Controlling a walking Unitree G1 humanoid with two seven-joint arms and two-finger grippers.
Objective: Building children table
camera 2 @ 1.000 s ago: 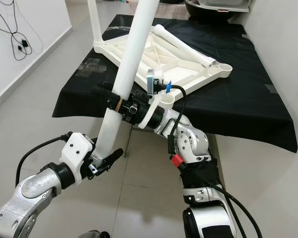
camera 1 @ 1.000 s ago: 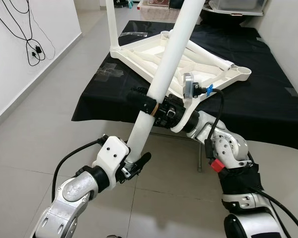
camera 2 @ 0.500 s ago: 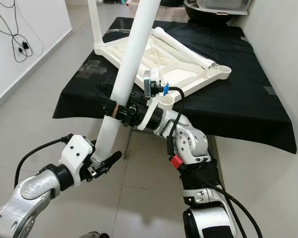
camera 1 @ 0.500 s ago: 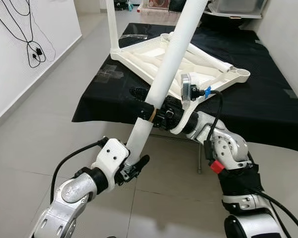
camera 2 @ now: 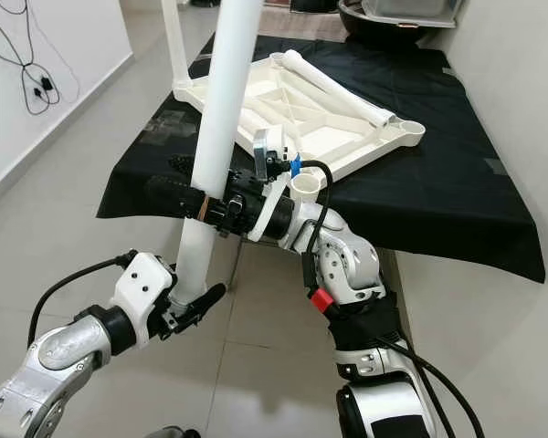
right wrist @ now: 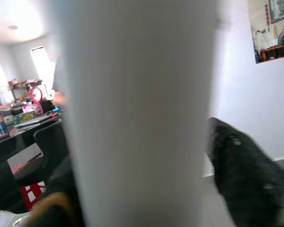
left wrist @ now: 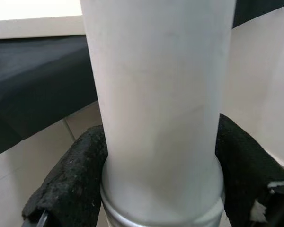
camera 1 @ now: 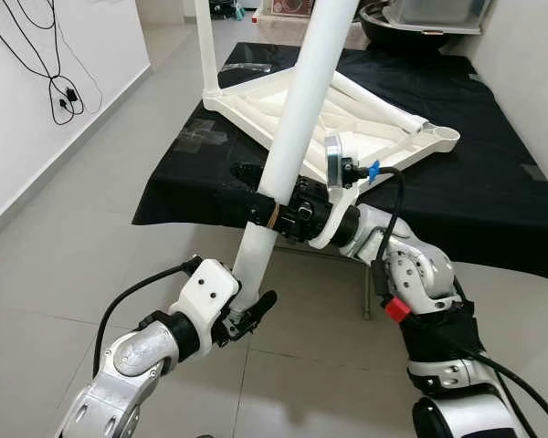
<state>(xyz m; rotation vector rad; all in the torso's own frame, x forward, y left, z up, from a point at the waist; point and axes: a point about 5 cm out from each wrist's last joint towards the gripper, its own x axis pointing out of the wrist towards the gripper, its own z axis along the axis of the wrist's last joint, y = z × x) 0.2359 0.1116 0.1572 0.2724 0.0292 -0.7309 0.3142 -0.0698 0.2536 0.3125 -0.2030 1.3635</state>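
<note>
Leg (camera 1: 297,109) swung more upright since earlier | left jaws (camera 1: 248,315) clamp its bottom end, right jaws (camera 1: 256,190) grip mid-shaft, steadying it | upturned tabletop (camera 1: 347,114) on desk (camera 1: 493,182) beyond, awaiting leg

Left claw (camera 1: 247,315) low, fingers clamped around tube's bottom end. Right claw (camera 1: 256,193) higher, arm bent across, gripping tube mid-length.

No text, label, brand, number or sign can be read on anything here.
</note>
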